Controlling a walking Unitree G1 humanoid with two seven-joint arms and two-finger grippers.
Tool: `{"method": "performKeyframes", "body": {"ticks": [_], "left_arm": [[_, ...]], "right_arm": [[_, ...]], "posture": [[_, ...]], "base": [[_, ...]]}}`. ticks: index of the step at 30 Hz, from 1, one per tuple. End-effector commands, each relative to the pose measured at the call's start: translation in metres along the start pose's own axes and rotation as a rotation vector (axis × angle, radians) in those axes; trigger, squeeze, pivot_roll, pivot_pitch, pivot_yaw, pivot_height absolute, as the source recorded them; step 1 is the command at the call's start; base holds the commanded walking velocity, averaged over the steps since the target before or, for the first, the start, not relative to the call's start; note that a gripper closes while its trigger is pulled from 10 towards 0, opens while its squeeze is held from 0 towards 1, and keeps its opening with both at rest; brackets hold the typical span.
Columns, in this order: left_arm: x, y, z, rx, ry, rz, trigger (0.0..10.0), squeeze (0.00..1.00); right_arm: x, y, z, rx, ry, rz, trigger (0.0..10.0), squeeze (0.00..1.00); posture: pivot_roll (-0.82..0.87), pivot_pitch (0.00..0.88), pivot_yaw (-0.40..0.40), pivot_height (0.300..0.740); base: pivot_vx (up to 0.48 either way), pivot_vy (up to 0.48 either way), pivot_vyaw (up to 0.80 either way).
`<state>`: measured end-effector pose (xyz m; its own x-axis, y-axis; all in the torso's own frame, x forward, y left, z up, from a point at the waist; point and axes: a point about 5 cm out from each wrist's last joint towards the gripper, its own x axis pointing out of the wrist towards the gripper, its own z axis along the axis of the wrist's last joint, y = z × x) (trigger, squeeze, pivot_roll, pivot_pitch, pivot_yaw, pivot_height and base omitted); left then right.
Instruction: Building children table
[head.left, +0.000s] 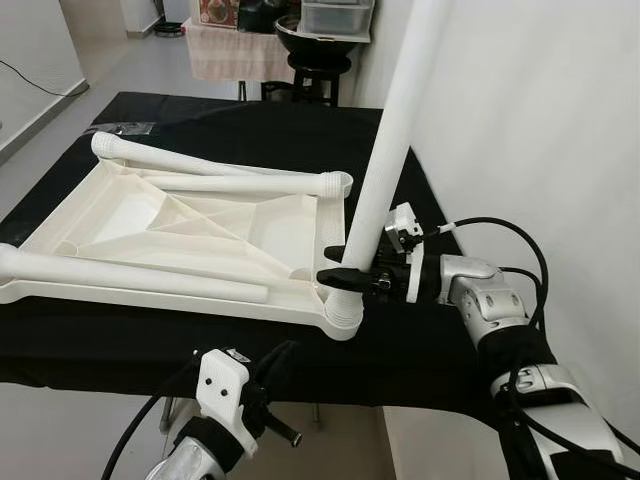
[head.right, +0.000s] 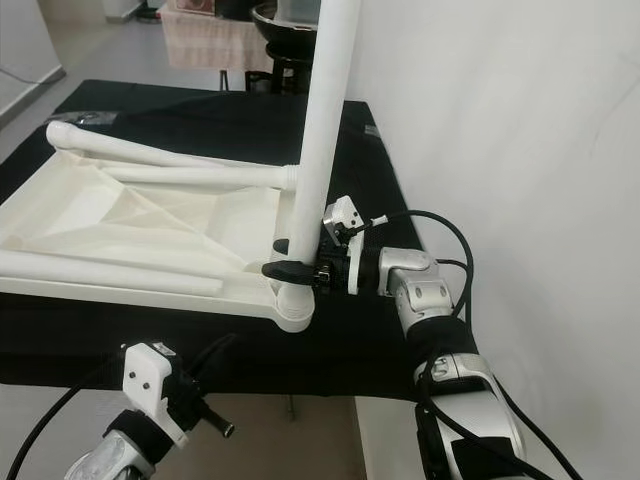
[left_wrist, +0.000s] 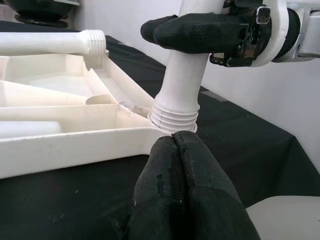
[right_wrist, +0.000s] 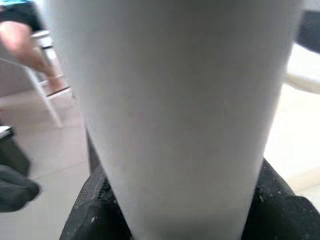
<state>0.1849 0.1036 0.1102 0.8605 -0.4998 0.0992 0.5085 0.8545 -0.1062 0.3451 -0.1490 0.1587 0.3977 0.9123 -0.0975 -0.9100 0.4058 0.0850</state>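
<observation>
White table leg (head.left: 392, 140) stands upright, clamped low down by right pincer (head.left: 350, 272), threaded end at tabletop (head.left: 180, 225) corner socket just below. Left pincer (left_wrist: 181, 200) pressed together, near socket.

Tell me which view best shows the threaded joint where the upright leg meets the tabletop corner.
The left wrist view: the threaded joint sits close and sharp, threads visible above the tabletop corner. Both eye views show it from above, small, just below the right hand gripping the upright leg. The right wrist view shows blurred leg surface.
</observation>
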Motion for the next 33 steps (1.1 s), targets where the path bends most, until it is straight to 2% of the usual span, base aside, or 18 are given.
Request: {"method": "performKeyframes", "body": {"ticks": [1,2,11,12,13,14,16,24,33], "left_arm": [[-0.001,-0.003,-0.001,-0.001,0.01,-0.011,10.0,0.0],[-0.002,-0.003,0.0,-0.001,0.01,-0.011,10.0,0.0],[-0.002,-0.003,0.0,-0.001,0.01,-0.011,10.0,0.0],[-0.003,-0.002,0.0,0.0,0.011,-0.01,10.0,0.0],[-0.004,-0.001,0.0,0.0,0.017,-0.014,10.0,0.0],[-0.004,0.0,-0.001,0.0,0.02,-0.015,10.0,0.0],[-0.004,0.001,-0.001,0.002,0.021,-0.011,10.0,0.0],[-0.002,0.002,-0.002,0.004,0.019,-0.004,10.0,0.0],[-0.001,0.0,-0.002,0.004,0.013,-0.003,10.0,0.0]], "right_arm": [[-0.004,0.002,-0.021,0.077,0.03,-0.096,0.0,0.0],[0.0,0.008,-0.036,0.075,0.086,-0.246,0.0,0.0],[0.0,0.008,-0.036,0.075,0.086,-0.246,0.0,0.0],[0.001,0.014,-0.048,0.062,0.14,-0.403,0.0,0.0],[0.01,0.025,-0.051,0.051,0.161,-0.586,0.0,0.0],[0.013,0.029,-0.049,0.041,0.165,-0.72,0.0,0.0],[0.017,0.032,-0.043,0.04,0.158,-0.814,0.0,0.0],[0.014,0.023,-0.036,0.043,0.126,-0.861,0.0,0.0],[0.011,0.031,-0.025,0.037,0.133,-0.957,0.0,0.0]], "posture": [[0.1,0.0,-0.114,0.74],[0.11,0.0,-0.112,0.74],[0.11,0.0,-0.112,0.74],[0.1,0.0,-0.107,0.74],[0.09,0.0,-0.078,0.74],[0.09,0.0,-0.081,0.74],[0.09,0.0,-0.081,0.74],[0.09,0.0,-0.086,0.74],[0.08,0.0,-0.099,0.74]], "base": [[0.0,0.0,0.0],[0.0,0.0,0.0],[0.0,0.0,0.0],[0.0,0.0,0.0],[0.0,0.0,0.0],[0.0,0.0,0.0],[0.0,0.0,0.0],[0.0,0.0,0.0],[0.0,0.0,0.0]]}}
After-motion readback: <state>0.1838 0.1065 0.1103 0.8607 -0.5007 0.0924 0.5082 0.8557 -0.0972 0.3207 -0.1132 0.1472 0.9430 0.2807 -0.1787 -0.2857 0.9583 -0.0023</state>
